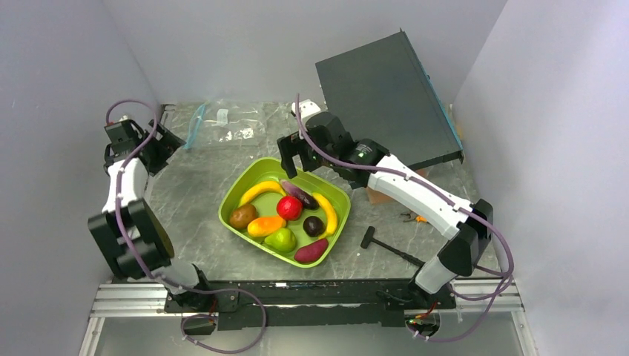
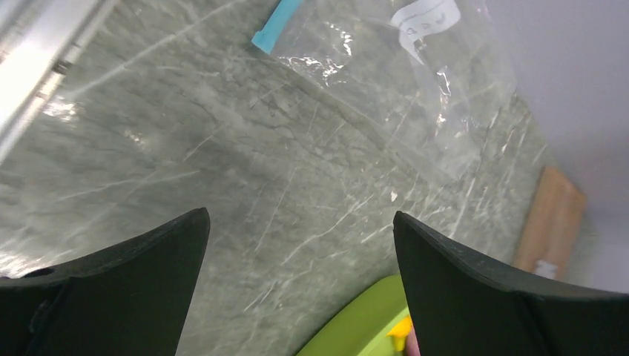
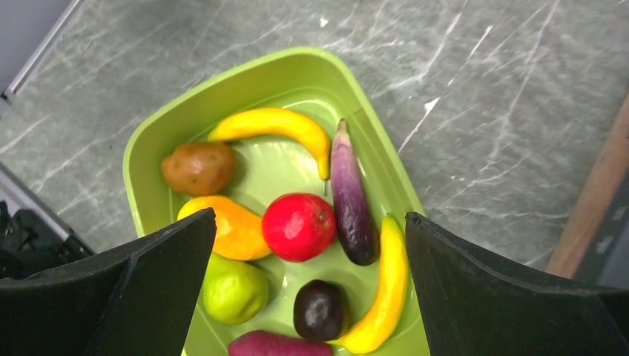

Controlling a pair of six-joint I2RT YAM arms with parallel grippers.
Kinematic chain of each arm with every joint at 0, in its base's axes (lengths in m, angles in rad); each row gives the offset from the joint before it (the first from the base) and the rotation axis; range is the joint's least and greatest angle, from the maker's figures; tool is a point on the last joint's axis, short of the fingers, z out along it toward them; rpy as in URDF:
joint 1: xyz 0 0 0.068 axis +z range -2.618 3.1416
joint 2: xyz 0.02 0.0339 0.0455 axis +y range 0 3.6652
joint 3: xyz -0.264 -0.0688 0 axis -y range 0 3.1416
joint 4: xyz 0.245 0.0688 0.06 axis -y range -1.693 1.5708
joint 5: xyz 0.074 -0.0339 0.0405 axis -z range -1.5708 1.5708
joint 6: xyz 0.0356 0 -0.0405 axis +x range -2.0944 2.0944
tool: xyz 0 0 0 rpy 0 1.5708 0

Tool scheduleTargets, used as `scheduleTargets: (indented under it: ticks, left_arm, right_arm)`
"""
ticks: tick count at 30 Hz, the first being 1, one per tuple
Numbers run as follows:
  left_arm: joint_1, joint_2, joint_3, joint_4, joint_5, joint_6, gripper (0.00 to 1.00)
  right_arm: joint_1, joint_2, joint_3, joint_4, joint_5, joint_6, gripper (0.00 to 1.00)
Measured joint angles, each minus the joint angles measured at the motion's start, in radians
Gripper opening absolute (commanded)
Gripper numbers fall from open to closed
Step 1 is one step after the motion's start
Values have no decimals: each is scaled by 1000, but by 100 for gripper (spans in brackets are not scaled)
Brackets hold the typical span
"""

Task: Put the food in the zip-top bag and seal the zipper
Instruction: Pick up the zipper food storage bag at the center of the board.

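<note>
The food lies in a lime-green tray [image 1: 236, 185] at the table's middle: two yellow bananas [image 1: 261, 190], a red apple [image 1: 289, 208], a green pear [image 1: 280, 239], plus orange, brown, dark purple and magenta pieces. My right gripper [image 1: 297, 165] hangs open over the tray's far end, nothing between its fingers; its wrist view looks down on the apple [image 3: 299, 226] and tray [image 3: 222, 81]. The zip-top bag [image 1: 226, 124] lies flat at the back left, its blue zipper [image 1: 194, 127] on the left edge. My left gripper [image 1: 169, 144] is open beside the bag [image 2: 386, 74], above bare table.
A dark flat box [image 1: 386, 96] leans against the back right wall. A small black hammer-like tool [image 1: 386, 245] and an orange item [image 1: 420, 218] lie right of the tray. Grey walls close in on both sides. A brown block [image 2: 549, 222] shows in the left wrist view.
</note>
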Motion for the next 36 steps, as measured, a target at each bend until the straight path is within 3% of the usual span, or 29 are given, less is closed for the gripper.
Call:
scheduleTargets:
  ticks: [6, 11, 15, 21, 36]
  left_arm:
    - [32, 182, -51, 190, 108, -200, 99]
    - [31, 209, -201, 479, 96, -388, 99]
    - [32, 318, -262, 750, 79, -518, 99]
    - [39, 475, -310, 1052, 90, -668, 87]
    - [47, 640, -236, 1238, 89, -764, 57]
  right_arm:
    - [0, -6, -97, 58, -105, 1, 100]
    - [0, -9, -123, 78, -135, 1, 100]
    - [0, -34, -138, 92, -138, 6, 100]
    - [0, -72, -146, 127, -138, 23, 100]
    - [0, -116, -146, 142, -154, 76, 100]
